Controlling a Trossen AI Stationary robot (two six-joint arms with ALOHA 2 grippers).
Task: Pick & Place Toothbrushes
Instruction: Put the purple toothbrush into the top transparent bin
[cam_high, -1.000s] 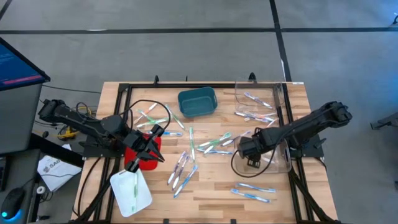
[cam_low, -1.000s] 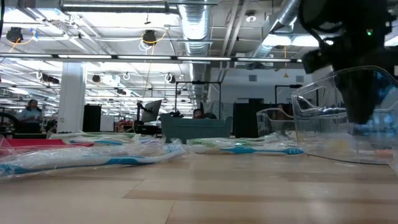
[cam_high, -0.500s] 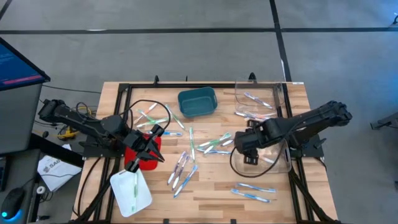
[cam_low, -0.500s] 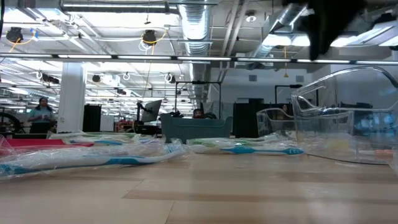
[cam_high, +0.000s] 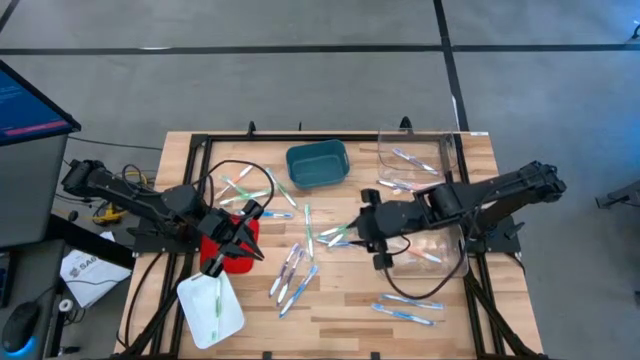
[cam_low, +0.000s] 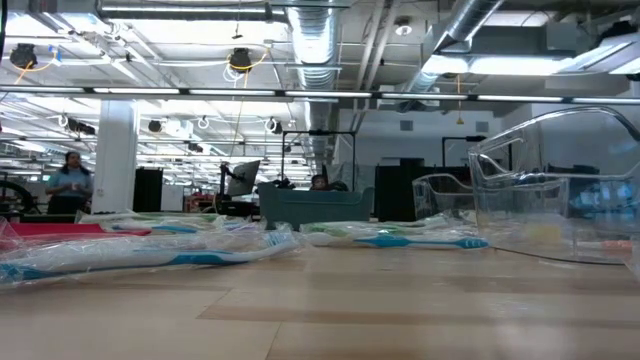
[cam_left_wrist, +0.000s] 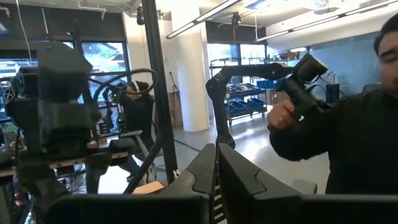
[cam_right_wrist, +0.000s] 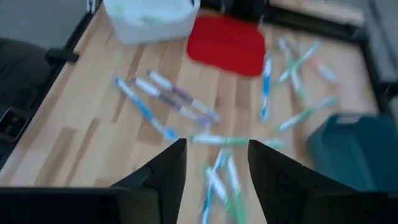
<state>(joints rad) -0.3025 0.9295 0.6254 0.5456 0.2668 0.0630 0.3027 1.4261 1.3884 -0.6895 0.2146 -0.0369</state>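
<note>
Roughly two dozen toothbrushes (cam_high: 345, 232); right gripper (cam_high: 362, 229) parted, left gripper (cam_high: 245, 250) pressed together.

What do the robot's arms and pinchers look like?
Both arms are dark, nearly black, built of chunky jointed sections. The left arm trails a looping black cable. The right gripper ends in two flat, dark, wedge-shaped jaws. No markings show.

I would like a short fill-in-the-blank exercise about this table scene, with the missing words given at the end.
1. The right claw hovers, fingers apart, over loose toothbrushes at the table's ____.
2. The left claw is shut above the ____ tray.
3. The white tub holds one ____ toothbrush.
4. The teal bin holds ____ toothbrushes.

Missing words: middle; red; green; no
</note>
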